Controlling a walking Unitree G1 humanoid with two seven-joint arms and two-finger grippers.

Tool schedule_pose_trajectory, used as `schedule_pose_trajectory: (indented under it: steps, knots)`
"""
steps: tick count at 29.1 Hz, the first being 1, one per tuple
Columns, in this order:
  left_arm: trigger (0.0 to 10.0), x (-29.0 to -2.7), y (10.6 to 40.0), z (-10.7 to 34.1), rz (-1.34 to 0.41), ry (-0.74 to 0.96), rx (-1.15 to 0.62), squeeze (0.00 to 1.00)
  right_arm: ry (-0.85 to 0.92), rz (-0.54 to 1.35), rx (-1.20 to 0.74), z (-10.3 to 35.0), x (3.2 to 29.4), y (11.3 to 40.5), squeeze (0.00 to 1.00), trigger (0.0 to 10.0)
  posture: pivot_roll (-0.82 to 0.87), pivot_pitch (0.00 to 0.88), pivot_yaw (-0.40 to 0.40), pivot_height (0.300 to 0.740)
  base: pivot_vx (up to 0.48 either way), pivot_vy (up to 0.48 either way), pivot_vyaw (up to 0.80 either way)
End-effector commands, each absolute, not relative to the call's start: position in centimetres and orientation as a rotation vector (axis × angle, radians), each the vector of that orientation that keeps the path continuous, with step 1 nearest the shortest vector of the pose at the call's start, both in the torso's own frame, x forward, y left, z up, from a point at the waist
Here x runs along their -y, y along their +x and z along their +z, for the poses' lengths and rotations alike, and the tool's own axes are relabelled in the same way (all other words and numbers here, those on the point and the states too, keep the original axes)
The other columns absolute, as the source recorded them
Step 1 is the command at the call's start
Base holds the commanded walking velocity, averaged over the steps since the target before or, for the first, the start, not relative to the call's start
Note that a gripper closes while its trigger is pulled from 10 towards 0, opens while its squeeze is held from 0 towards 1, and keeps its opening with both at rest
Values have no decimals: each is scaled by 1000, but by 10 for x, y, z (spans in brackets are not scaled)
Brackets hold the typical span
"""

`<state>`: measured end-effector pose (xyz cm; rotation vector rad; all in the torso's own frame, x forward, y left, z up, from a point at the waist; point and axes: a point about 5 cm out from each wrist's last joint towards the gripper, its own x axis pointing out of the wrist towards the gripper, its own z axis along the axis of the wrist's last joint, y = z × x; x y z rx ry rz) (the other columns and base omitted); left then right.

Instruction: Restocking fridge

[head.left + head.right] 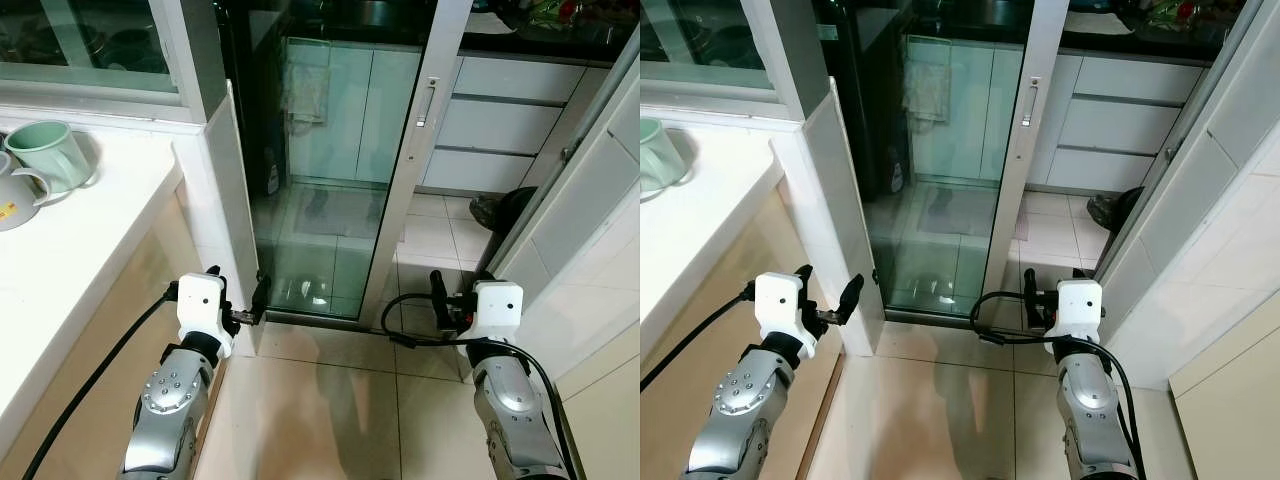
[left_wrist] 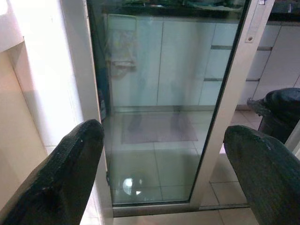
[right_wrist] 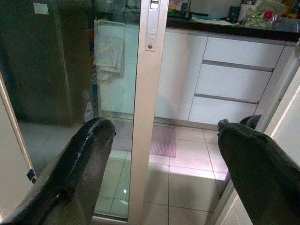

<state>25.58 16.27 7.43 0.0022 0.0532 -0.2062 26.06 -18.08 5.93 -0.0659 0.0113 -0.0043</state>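
A tall dark appliance (image 3: 42,61) that may be the fridge stands behind a sliding glass door (image 1: 320,180); I cannot make out any stock items. The door's white frame (image 1: 415,150) carries a handle (image 1: 428,100), and a gap to the kitchen lies open to its right. My left gripper (image 1: 238,290) is held low beside the white counter end, open, with nothing between its fingers (image 2: 70,168). My right gripper (image 3: 164,154) is held low before the door frame, open and holding nothing.
A white counter (image 1: 90,260) at my left carries a green mug (image 1: 50,155) and a grey mug (image 1: 15,195). Beyond the door are white drawers (image 1: 500,130), a black bin (image 1: 505,210), a floor mat (image 3: 161,140) and a hanging towel (image 1: 305,90). A white wall (image 1: 600,250) closes my right.
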Motion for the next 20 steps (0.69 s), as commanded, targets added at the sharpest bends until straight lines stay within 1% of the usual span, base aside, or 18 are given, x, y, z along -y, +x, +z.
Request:
schedule_pose_trajectory:
  steps: [1,2,3,5,8,9,10,11,13,14,15,16,17,20]
  knots:
    - [10000,-154,311,73,-190,-71,-271,0,175,39,-148,62,134,301,0,10000,-57,0,37,740,0,0,0]
    - [10000,-161,300,77,-182,-59,-178,0,152,59,-137,62,138,295,0,10000,-63,0,-19,740,0,0,0]
    - [10000,-173,268,76,-171,-61,-124,0,59,77,-111,60,154,276,0,10000,-64,0,-22,740,0,0,0]
    - [10000,-170,260,72,-198,-66,-184,0,-6,97,-93,61,166,267,0,10000,-60,0,-29,740,0,0,0]
    - [10000,-169,260,80,-170,-69,-130,0,-12,89,-102,64,177,260,0,10000,-69,0,-36,740,0,0,0]
    - [10000,-176,244,88,-197,23,-90,0,-49,98,-100,66,180,248,0,10000,-78,0,-45,740,0,0,0]
    - [10000,-186,231,93,-193,44,-76,0,-69,94,-92,69,185,239,0,10000,-88,0,-48,740,0,0,0]
    - [10000,-192,217,95,-176,8,-81,0,-16,43,-96,73,192,228,0,10000,-81,0,-57,740,0,0,0]
    - [10000,-186,224,86,-150,42,-89,0,20,8,-87,68,194,232,0,10000,-80,0,-63,740,0,0,0]
    - [10000,-185,225,85,-155,54,-91,0,42,-8,-84,67,195,235,75,10000,-83,0,-67,740,0,0,0]
    - [10000,-183,225,85,-174,111,-79,0,57,-23,-82,69,195,239,35,10000,-79,0,-65,740,0,0,0]
    - [10000,-182,228,86,-204,166,-76,0,50,13,-74,73,189,245,0,10000,-75,0,-55,740,0,0,0]
    - [10000,-182,229,86,-205,174,-76,0,52,21,-75,74,188,246,0,10000,-75,0,-55,740,0,0,0]
    - [10000,-175,258,94,-240,182,-45,0,75,7,-92,69,179,259,0,10000,-82,0,-15,740,0,0,0]
